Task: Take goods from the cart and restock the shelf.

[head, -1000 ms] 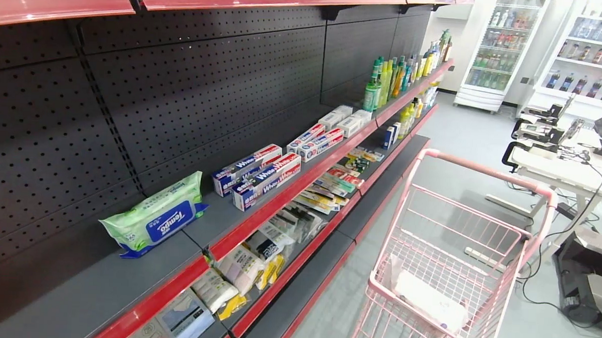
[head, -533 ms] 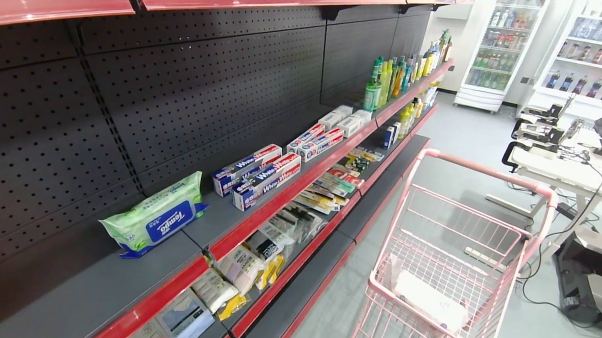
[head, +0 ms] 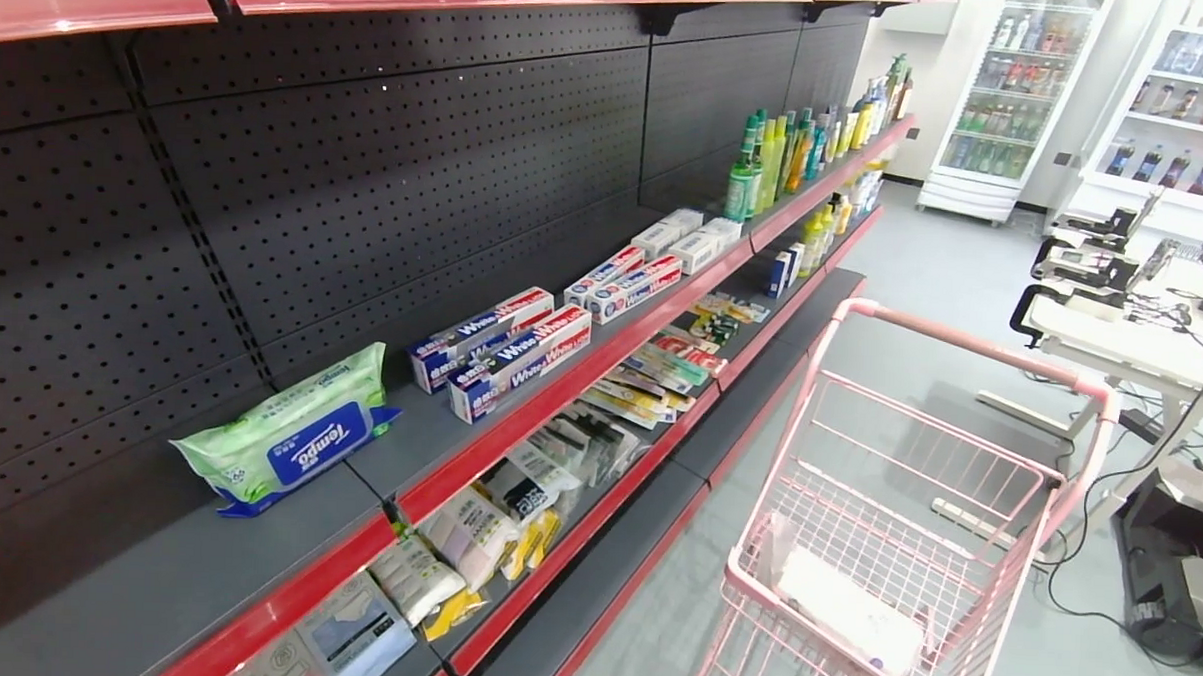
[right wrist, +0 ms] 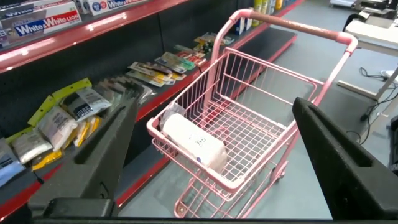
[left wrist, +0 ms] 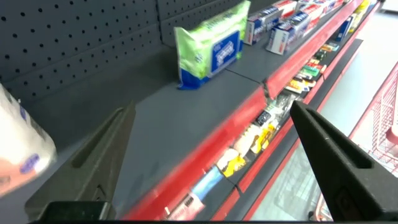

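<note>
Right claw (right wrist: 214,104) spread wide, empty; white pack (right wrist: 193,143) in cart (right wrist: 292,28) ahead of it and lower, long axis slanting across finger gap; right arm nearer.

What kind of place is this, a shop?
Most likely a small shop, or a practice one. A long red-edged shelf holds toothpaste boxes and a pack of wipes, a pink shopping cart stands in the aisle, and a glass-door drinks fridge stands at the far end.
</note>
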{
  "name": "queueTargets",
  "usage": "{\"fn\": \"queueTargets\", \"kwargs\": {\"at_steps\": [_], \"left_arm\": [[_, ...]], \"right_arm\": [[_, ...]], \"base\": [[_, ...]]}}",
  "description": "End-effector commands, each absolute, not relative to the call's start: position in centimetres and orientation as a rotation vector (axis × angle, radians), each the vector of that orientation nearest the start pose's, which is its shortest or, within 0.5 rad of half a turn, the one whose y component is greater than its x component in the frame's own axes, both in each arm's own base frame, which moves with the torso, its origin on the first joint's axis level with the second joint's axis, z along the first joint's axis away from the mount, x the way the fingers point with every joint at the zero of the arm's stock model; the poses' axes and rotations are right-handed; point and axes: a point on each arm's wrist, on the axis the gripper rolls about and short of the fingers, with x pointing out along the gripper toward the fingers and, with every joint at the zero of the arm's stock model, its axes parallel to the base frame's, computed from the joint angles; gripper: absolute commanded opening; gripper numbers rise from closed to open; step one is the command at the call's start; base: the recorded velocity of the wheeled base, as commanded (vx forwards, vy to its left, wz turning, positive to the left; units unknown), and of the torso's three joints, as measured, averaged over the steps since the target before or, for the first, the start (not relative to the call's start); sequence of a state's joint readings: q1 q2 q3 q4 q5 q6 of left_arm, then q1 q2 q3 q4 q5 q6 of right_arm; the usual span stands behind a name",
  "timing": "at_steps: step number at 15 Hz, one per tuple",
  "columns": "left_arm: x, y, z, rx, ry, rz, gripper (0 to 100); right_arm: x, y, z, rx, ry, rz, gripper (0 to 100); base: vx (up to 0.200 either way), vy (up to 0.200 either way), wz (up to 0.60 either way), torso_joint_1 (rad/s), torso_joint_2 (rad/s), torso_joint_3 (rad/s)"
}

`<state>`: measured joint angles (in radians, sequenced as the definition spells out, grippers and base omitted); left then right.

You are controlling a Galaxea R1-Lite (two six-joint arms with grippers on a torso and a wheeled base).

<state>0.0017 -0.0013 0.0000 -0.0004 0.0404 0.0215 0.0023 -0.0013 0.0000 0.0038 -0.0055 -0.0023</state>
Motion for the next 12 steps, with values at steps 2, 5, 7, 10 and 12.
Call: {"fn": "queueTargets", "kwargs": {"at_steps": [2,5,7,10,12], "left_arm": [[-2.3,0.1,7.5,0.02,0.0,0.041,100],[-2.3,0.1,7.5,0.02,0.0,0.041,100],[-2.3,0.1,7.5,0.018,0.0,0.041,100],[-2.3,0.1,7.5,0.018,0.0,0.041,100],[-2.3,0.1,7.5,0.018,0.0,0.041,100]], "right_arm": [[-2.3,0.0,7.5,-0.005,0.003,-0.003,100],[-2.0,0.0,7.7,-0.016,0.037,0.009,100],[0.1,0.0,16.5,0.035,0.063,0.014,100],[4.9,0.1,23.5,0.104,0.143,0.011,100],[9.4,0.3,21.5,0.124,0.408,0.073,100]], "base": [[0.0,0.0,0.0,0.0,0.0,0.0],[0.0,0.0,0.0,0.0,0.0,0.0],[0.0,0.0,0.0,0.0,0.0,0.0],[0.0,0.0,0.0,0.0,0.0,0.0],[0.0,0.0,0.0,0.0,0.0,0.0]]}}
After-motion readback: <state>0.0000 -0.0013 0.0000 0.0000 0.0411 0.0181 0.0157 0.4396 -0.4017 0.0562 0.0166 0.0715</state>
